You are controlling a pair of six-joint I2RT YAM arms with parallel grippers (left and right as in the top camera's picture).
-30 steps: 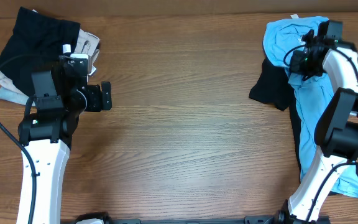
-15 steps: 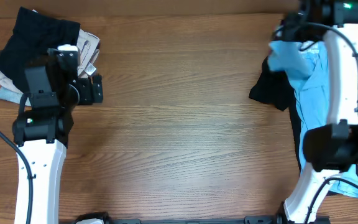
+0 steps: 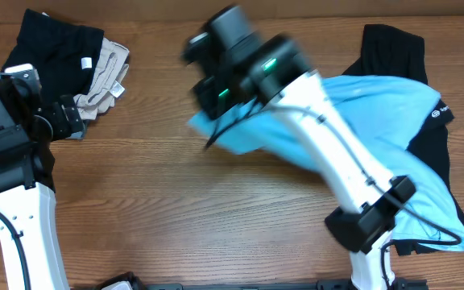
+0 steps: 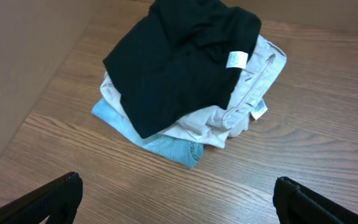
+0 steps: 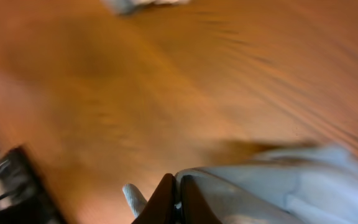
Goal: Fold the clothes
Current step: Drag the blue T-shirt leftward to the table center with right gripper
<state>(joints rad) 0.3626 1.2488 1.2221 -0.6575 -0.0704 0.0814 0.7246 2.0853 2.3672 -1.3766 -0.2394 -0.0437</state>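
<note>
At centre of the table, right gripper pinches light-blue T-shirt, cloth stretching toward four o'clock; left gripper gapes, well apart.

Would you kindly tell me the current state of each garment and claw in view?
light-blue T-shirt: unfolded, stretched out, edge pinched by the right claw.
black garment: crumpled, partly under the T-shirt.
left pile: stacked, not gripped.
left claw: open, empty.
right claw: shut on the light-blue T-shirt.
</note>
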